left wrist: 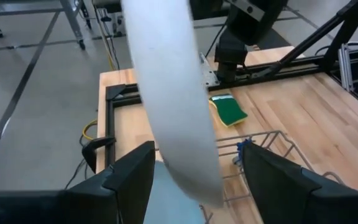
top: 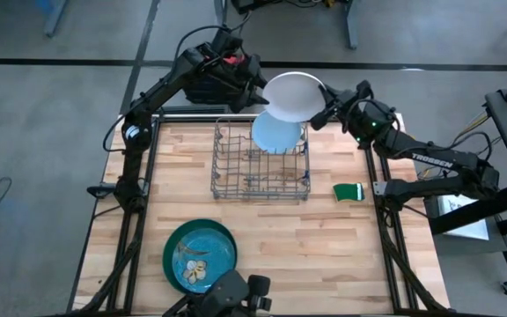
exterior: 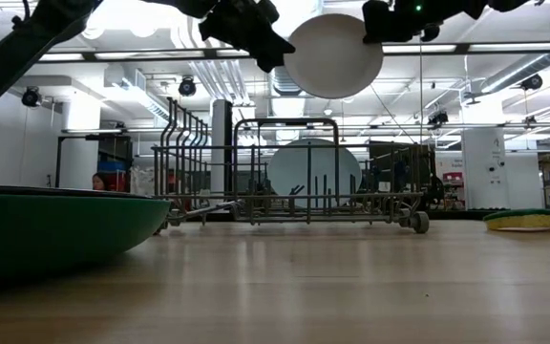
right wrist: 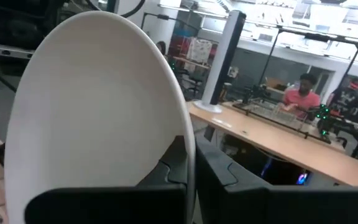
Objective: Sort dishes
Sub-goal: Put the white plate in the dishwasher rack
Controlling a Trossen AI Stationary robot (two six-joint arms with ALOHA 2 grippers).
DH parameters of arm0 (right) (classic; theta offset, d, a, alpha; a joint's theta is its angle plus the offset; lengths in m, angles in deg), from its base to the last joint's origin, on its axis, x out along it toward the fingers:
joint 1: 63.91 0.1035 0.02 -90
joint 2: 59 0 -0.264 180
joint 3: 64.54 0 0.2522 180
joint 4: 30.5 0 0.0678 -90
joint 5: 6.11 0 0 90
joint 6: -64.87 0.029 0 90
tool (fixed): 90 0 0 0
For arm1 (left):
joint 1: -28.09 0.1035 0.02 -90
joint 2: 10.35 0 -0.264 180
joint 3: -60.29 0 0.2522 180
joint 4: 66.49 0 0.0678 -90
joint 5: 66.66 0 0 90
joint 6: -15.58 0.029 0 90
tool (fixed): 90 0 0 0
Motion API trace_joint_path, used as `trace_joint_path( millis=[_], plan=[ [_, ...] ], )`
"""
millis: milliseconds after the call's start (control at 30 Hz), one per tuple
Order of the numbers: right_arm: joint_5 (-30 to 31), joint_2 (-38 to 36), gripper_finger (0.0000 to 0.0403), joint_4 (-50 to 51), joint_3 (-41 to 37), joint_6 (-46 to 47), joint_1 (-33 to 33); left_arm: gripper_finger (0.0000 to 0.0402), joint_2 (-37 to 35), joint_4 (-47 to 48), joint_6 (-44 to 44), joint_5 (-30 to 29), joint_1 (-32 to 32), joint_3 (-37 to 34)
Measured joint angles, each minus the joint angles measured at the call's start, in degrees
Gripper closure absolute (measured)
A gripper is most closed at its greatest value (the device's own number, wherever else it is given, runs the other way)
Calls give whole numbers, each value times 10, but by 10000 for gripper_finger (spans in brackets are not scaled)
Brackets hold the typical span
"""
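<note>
A white plate (top: 293, 95) hangs in the air above the far end of the grey wire rack (top: 260, 163). My right gripper (top: 318, 113) is shut on its right rim. My left gripper (top: 260, 92) is open at the plate's left rim, with a finger on either side of the edge (left wrist: 179, 137); I see no touch. A pale blue plate (top: 277, 134) stands on edge in the rack's far slots. Near the front edge, a teal plate (top: 199, 257) with a light motif lies in a larger dark green plate (top: 172, 242). My right gripper pinches the white plate's rim (right wrist: 190, 158) between its two fingers, one on each face. The fingers come in level from the table's right side. The plate is lifted clear and stands tilted on edge above the rack.
A green and yellow sponge (top: 350, 191) lies to the right of the rack. Bare wood shows between the rack and the stacked plates. A person in a red shirt (right wrist: 300, 99) sits at a bench in the room beyond.
</note>
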Motion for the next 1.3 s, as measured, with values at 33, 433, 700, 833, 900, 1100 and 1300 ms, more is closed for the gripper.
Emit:
trace_joint_path(
  millis=[33,433,700,833,900,1100,1300],
  plan=[
    [0,0,403,0,0,0,2,179,0,-1,0,0,0,0],
    [0,0,403,-8,0,-1,8,300,0,-13,-6,-11,1,-1],
    [0,-1,402,-6,0,-1,8,339,0,-18,-16,-26,2,-1],
    [-4,-7,389,20,1,23,8,342,0,-23,-8,-42,3,-1],
    [-13,-10,371,25,1,52,9,344,0,-30,-4,-42,5,-2],
    [-89,-33,293,63,1,110,8,347,0,-53,11,-21,17,-2],
    [-99,-64,221,121,1,117,8,347,0,-57,57,6,24,-2]
  ],
)
